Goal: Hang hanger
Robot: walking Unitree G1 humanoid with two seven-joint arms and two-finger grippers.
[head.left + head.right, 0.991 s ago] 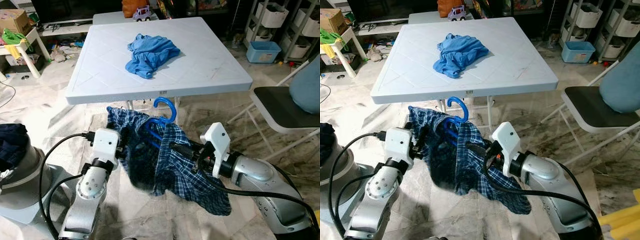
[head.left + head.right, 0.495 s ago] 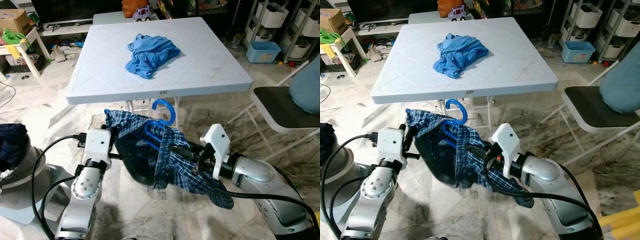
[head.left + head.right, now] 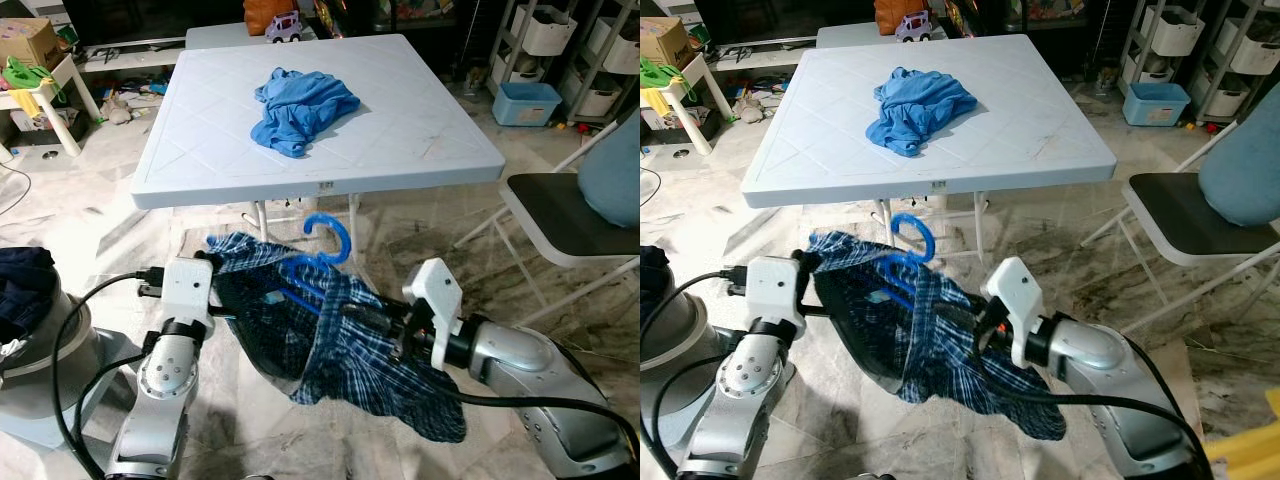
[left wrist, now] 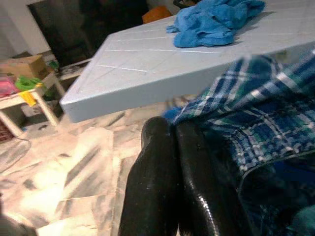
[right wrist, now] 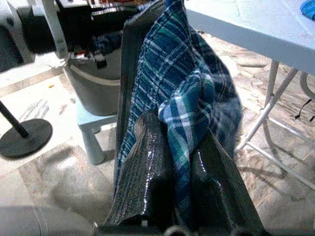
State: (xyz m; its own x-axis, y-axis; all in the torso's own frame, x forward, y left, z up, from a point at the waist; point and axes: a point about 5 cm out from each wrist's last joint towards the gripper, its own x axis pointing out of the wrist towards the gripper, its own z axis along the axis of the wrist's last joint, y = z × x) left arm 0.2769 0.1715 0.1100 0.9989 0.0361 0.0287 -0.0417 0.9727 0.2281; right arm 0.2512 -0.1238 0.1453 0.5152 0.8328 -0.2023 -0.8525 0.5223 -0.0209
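A blue plaid shirt (image 3: 345,345) hangs stretched between my two grippers, below the front edge of the table. A blue plastic hanger (image 3: 326,240) sits inside it, its hook sticking up out of the collar. My left gripper (image 3: 224,298) is shut on the shirt's left edge; in the left wrist view its black fingers (image 4: 165,182) press together with plaid cloth (image 4: 261,123) at their tips. My right gripper (image 3: 366,320) is shut on the shirt's right side. A fold of plaid (image 5: 184,123) lies pinched between its fingers (image 5: 152,169).
The pale blue folding table (image 3: 420,130) stands just ahead, with a crumpled blue cloth (image 3: 300,105) on it. A black folding chair (image 3: 565,225) is at the right. A grey bin (image 3: 40,335) holding dark cloth sits at my left. Shelves and a blue box (image 3: 527,100) stand beyond.
My left gripper has pulled out to the left with the shirt's edge, spreading the shirt wider. The hanger has tilted with it. My right arm has shifted slightly lower.
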